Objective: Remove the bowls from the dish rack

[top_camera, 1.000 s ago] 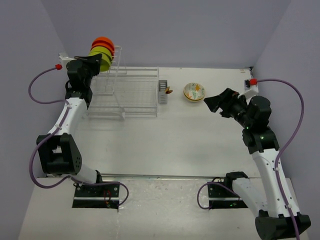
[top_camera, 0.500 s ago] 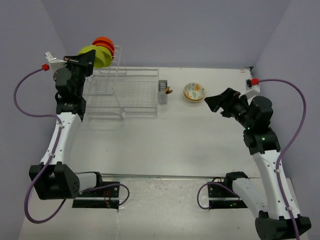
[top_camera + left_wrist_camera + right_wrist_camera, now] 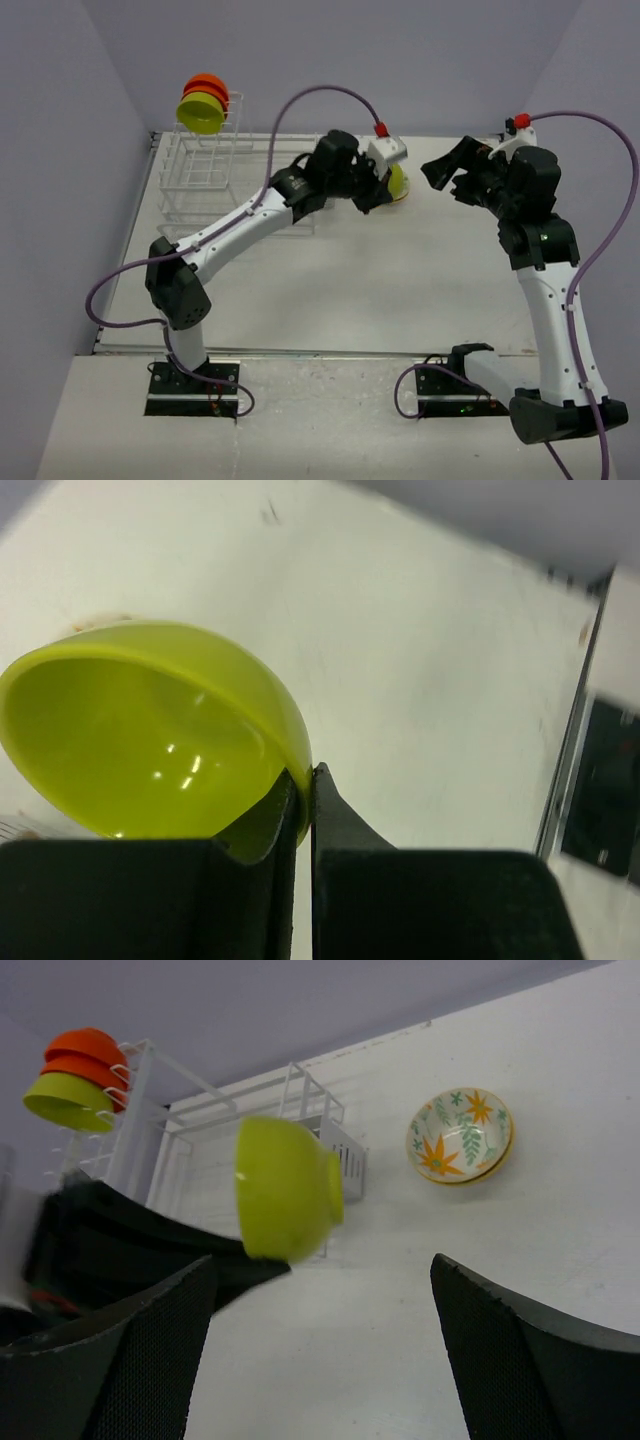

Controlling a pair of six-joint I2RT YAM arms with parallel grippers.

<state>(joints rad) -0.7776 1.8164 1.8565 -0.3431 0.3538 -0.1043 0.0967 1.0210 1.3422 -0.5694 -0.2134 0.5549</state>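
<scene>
My left gripper (image 3: 305, 780) is shut on the rim of a lime green bowl (image 3: 150, 730), one finger inside and one outside. I hold that bowl (image 3: 398, 180) tilted on its side above the table, right of the dish rack (image 3: 200, 170). The right wrist view shows it (image 3: 285, 1190) in mid-air. On the rack's tall tier sit two orange-red bowls (image 3: 205, 82) and another lime green bowl (image 3: 200, 112). A white flower-patterned bowl (image 3: 460, 1135) rests upright on the table; in the top view my left gripper (image 3: 388, 188) hides it. My right gripper (image 3: 450, 175) hangs open and empty.
The grey cutlery caddy (image 3: 345, 1165) hangs on the rack's right end, just behind the held bowl. The left arm (image 3: 250, 215) stretches diagonally across the low part of the rack. Purple walls close the table at the back and sides.
My left arm swung from the rack's tall tier at the far left to the middle right, carrying a lime green bowl with it. My right gripper rose slightly and stayed open.
</scene>
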